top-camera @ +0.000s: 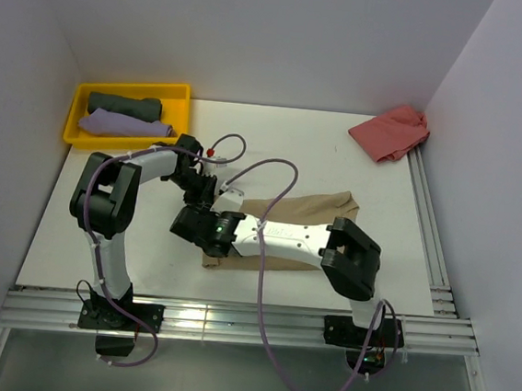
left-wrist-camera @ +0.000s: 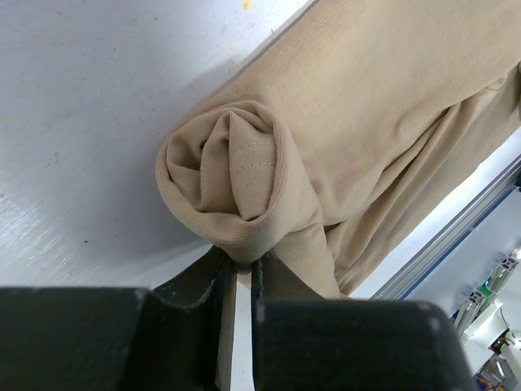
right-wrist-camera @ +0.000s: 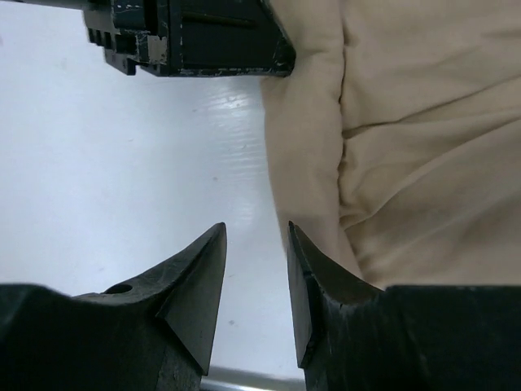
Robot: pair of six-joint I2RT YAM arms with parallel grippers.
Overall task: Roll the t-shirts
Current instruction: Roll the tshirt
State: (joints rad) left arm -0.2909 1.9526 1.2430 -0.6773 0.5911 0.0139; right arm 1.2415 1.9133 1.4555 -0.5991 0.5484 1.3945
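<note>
Tan t-shirt (top-camera: 320, 206) lay mid-frame on the counter (top-camera: 294, 143) in the top view, with its rolled end (left-wrist-camera: 228, 171) on the left side wound up pretty tight. Left claw (left-wrist-camera: 242, 273) was pinched shut on the cloth right at the bottom of that roll. Right claw (right-wrist-camera: 256, 244) sat open with nothing in it, over bare counter just left of the tee's edge. Salmon t-shirt (top-camera: 390, 132) was crumpled upper right. Dark grey-green t-shirt (top-camera: 124, 106) and lilac t-shirt (top-camera: 124, 127) lay in the yellow tray (top-camera: 128, 86) upper left.
</note>
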